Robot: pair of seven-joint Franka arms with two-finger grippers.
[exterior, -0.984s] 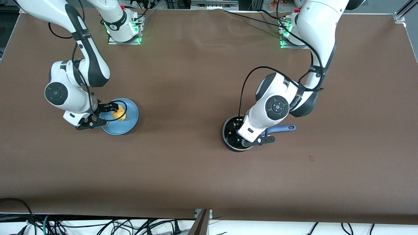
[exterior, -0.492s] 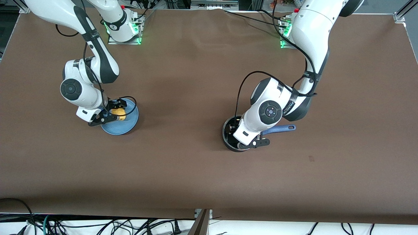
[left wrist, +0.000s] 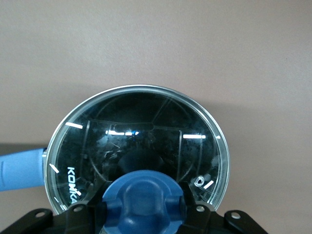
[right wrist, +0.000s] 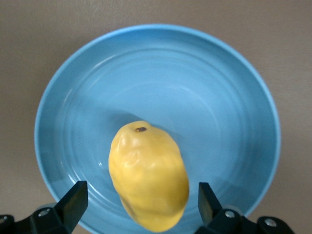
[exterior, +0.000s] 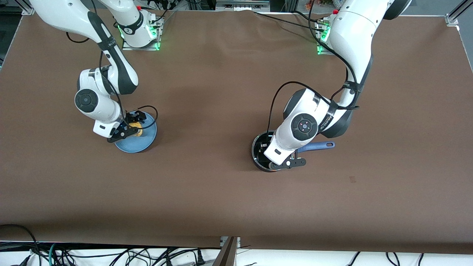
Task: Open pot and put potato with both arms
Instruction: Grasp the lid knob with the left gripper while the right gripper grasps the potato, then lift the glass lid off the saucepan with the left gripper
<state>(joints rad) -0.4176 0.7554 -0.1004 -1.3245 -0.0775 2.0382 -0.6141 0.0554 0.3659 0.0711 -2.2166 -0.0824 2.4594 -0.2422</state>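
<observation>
The black pot [exterior: 257, 157] stands toward the left arm's end of the table, its blue handle [exterior: 318, 145] pointing to that end. Its glass lid [left wrist: 141, 131] is on. My left gripper [exterior: 268, 147] is down over the lid, and in the left wrist view the left gripper [left wrist: 142, 207] is shut on the blue knob [left wrist: 141, 195]. The yellow potato [exterior: 138, 129] lies in a light-blue plate [exterior: 142, 145] toward the right arm's end. My right gripper [exterior: 133, 122] is open just above the plate. In the right wrist view the right gripper [right wrist: 140, 197] straddles the potato [right wrist: 148, 175] with a gap on each side.
The brown table [exterior: 207, 92] spreads wide between plate and pot. The arm bases [exterior: 140, 33] stand along the edge farthest from the front camera. Cables hang off the nearest edge.
The right arm has swung toward the table's middle and brought its gripper over the potato. The left arm has shifted a little over the pot, its gripper staying on the lid.
</observation>
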